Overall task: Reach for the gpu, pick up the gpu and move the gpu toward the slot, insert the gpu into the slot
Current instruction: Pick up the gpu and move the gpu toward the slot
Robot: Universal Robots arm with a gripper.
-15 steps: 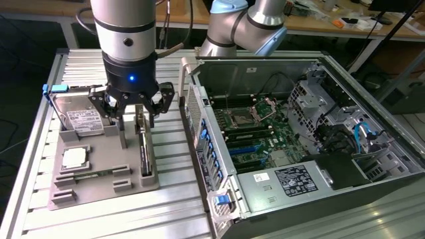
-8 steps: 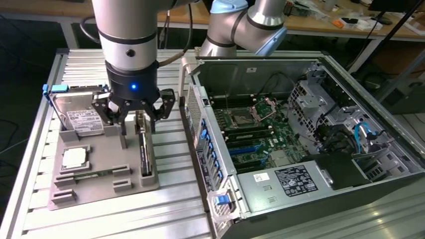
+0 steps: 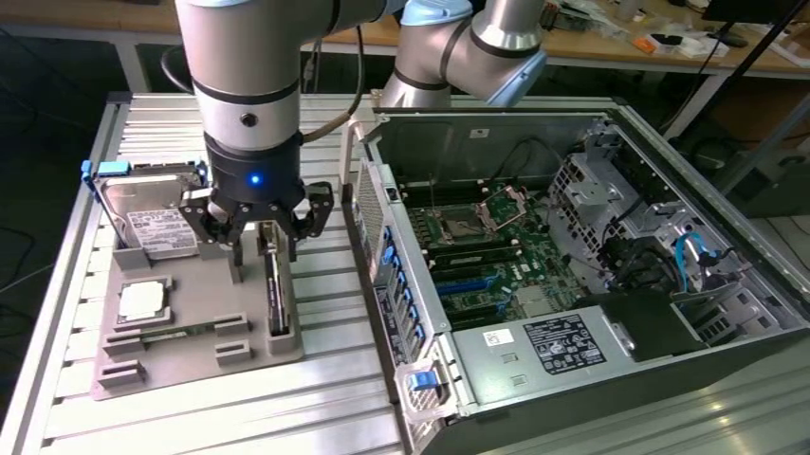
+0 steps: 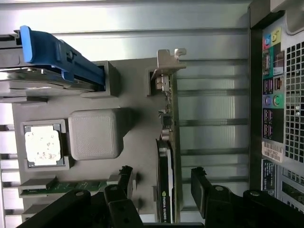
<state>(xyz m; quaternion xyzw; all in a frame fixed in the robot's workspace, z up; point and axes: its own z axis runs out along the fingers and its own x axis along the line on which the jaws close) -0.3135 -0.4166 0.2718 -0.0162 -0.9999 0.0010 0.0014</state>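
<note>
Pincer [image 4: 162, 175] spread apart astride edge-standing gpu [image 4: 169, 135], long axis parallel to computer case [image 4: 285, 118].

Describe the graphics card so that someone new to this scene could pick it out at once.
To the exterior view's left of the open computer case sits a grey tray. The graphics card stands on edge along the tray's side nearest the case, under the gripper. Unlike the boxy hard drive and flat square chip beside it, it is thin, dark, with a silver end bracket.
</note>
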